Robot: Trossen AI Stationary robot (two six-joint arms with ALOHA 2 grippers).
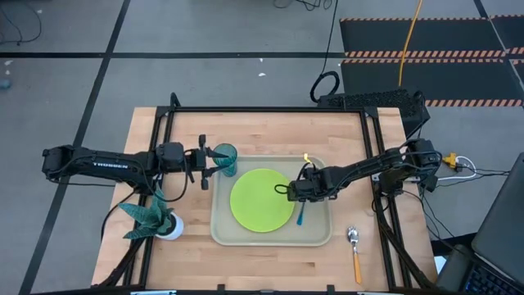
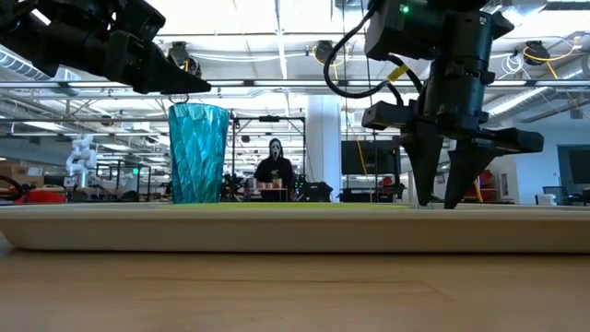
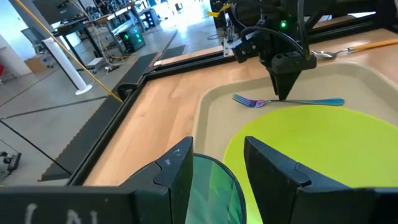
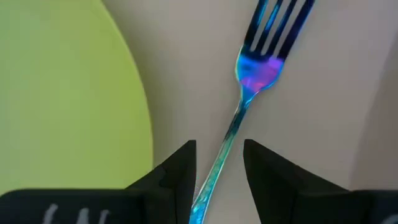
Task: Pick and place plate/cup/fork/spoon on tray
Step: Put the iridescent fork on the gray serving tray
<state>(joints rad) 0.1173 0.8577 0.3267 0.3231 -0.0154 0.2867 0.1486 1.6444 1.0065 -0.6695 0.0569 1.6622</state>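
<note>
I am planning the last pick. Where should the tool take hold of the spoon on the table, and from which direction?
Grip the spoon at the middle of its orange handle, coming straight down from above with the fingers across it. It lies flat on the table outside the tray, so there is probably no grip from the side. The right tool is nearer.

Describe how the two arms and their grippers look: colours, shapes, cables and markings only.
Both arms are black and slim, built of jointed tubular links. The left arm bears white lettering along its link. The right arm has black cables looping beside it, a yellow tag near its wrist and a green indicator light. The left gripper and right gripper each end in two dark, wedge-shaped, tapering fingers.
</note>
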